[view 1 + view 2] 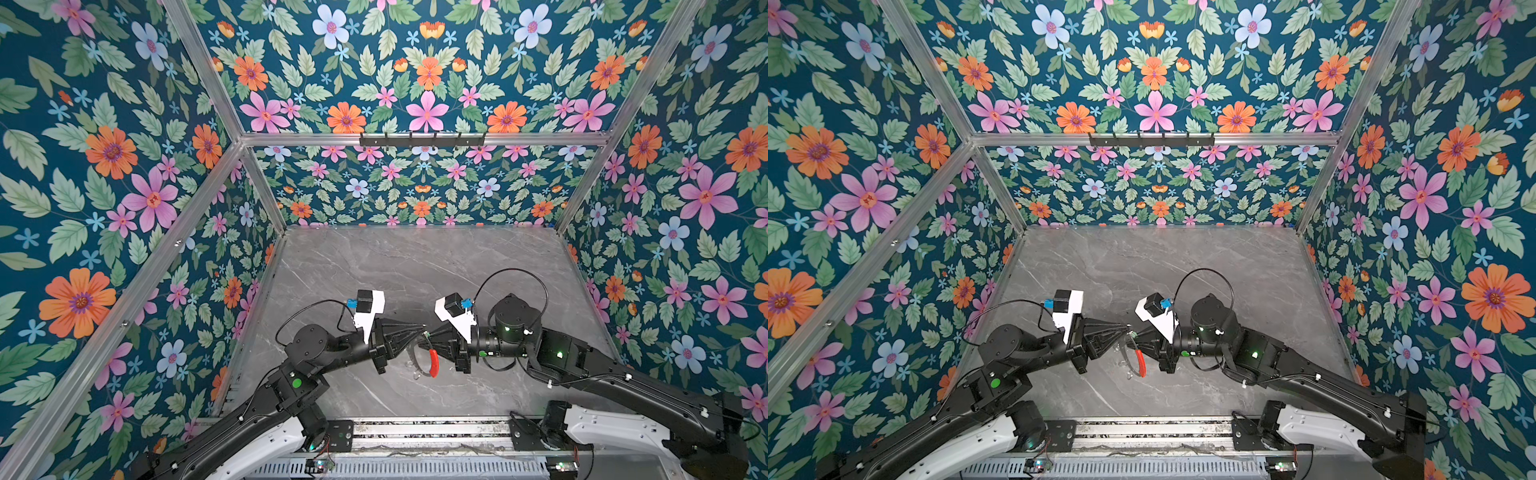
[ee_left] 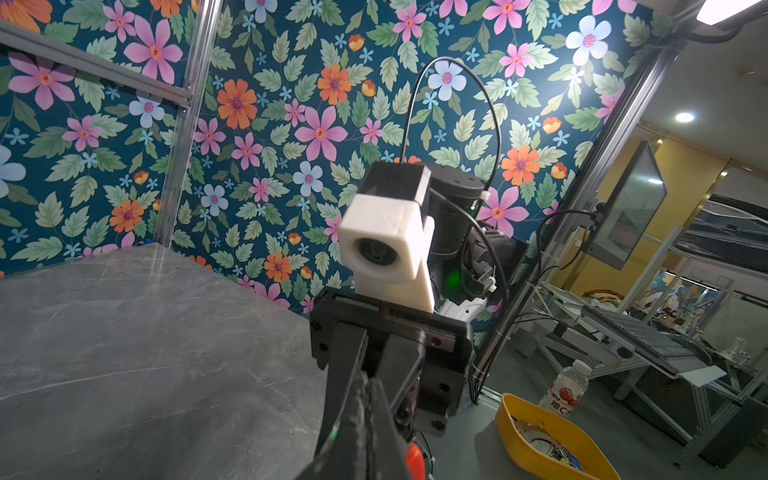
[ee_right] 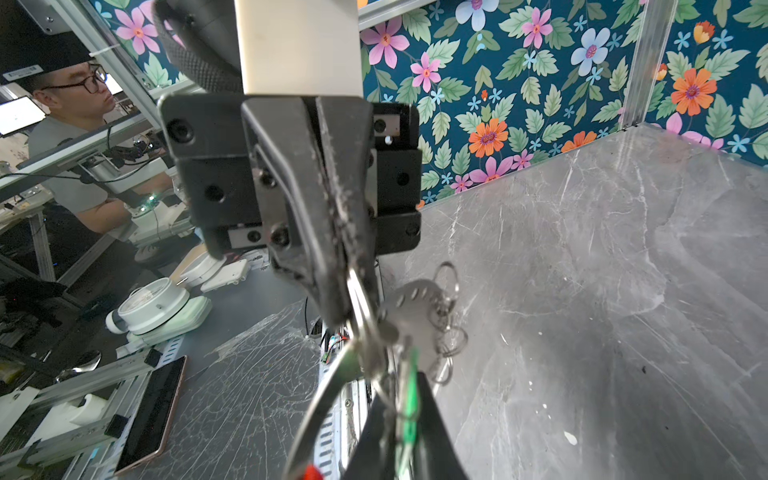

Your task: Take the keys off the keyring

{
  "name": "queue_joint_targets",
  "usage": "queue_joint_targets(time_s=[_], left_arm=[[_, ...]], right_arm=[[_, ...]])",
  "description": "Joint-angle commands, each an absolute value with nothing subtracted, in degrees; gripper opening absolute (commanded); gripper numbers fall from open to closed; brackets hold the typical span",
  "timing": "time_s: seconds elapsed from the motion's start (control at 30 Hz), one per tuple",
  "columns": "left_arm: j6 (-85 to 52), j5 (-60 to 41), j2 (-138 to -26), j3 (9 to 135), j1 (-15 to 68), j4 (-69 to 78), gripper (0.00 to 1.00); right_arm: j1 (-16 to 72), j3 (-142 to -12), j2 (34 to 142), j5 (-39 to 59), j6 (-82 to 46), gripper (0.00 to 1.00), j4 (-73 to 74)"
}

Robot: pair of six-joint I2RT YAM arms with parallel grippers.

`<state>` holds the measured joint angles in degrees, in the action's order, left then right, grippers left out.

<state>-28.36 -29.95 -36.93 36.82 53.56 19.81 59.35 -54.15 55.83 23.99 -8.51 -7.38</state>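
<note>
Both grippers meet tip to tip above the front middle of the table in both top views. My left gripper point(image 1: 420, 329) point(image 2: 366, 399) is shut, its fingers point(image 3: 332, 232) pinching silver metal at the top of the keyring. The keyring point(image 1: 412, 358) point(image 3: 328, 395) hangs below as a thin grey hoop with a red segment point(image 1: 433, 362) point(image 1: 1140, 361) and silver loops point(image 3: 452, 340). My right gripper point(image 1: 430, 337) point(image 3: 405, 384) has its jaws slightly apart, with the green tag point(image 3: 410, 395) of one of the keys in the narrow gap. I see no other key.
The grey marble tabletop point(image 1: 415, 266) is walled by flowered panels on an aluminium frame, with a black hook rail point(image 1: 422, 140) on the back bar. Outside the cell stand a yellow tray point(image 2: 509, 432) and a bottle point(image 2: 567, 388). A person point(image 3: 79, 108) sits beyond the frame.
</note>
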Motion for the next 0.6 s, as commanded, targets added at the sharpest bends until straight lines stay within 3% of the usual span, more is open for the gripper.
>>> queue_joint_targets(time_s=[0.0,0.17,0.3,0.57], left_arm=[[-26.77,-32.15,-36.48,38.23,53.4,19.73,0.0],[-26.41,-35.93,-36.43,38.59,53.48,18.93,0.0],[-26.76,-36.9,-36.8,38.41,53.49,20.39,0.0],[-28.43,-38.87,-37.54,37.42,53.52,24.17,0.0]], right_arm=[[59.41,-56.27,53.8,22.81,-6.29,0.4,-14.17],[59.28,-60.31,49.79,21.57,-3.28,0.49,-20.5],[59.33,-61.41,48.59,22.28,-4.57,0.55,-15.4],[59.3,-62.6,53.38,27.09,-7.7,0.54,-7.37]])
